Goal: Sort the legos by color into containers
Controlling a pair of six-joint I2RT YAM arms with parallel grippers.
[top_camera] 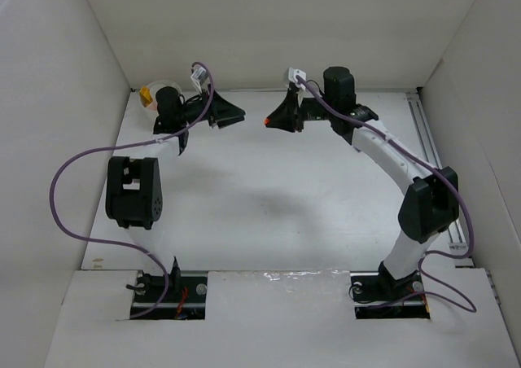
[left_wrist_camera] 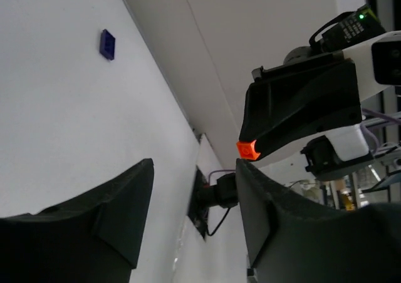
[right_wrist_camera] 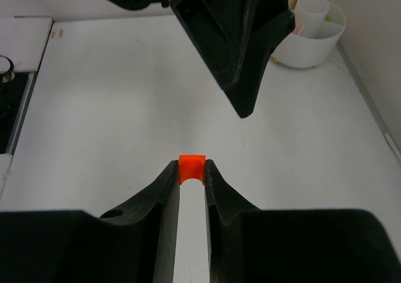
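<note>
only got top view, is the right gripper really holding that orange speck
Observer: Yes. The right wrist view shows an orange lego pinched at the very tips of the right gripper.
Operator: left gripper on it?
Observer: No. In the left wrist view, the left gripper is open with nothing between its fingers.
Operator: any loose legos i cant see
Observer: One blue lego lies flat on the table, in the left wrist view.

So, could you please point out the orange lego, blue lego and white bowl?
orange lego (right_wrist_camera: 192,164): right wrist view, its front face.
blue lego (left_wrist_camera: 107,44): left wrist view, its centre.
white bowl (right_wrist_camera: 313,54): right wrist view, outer wall.
</note>
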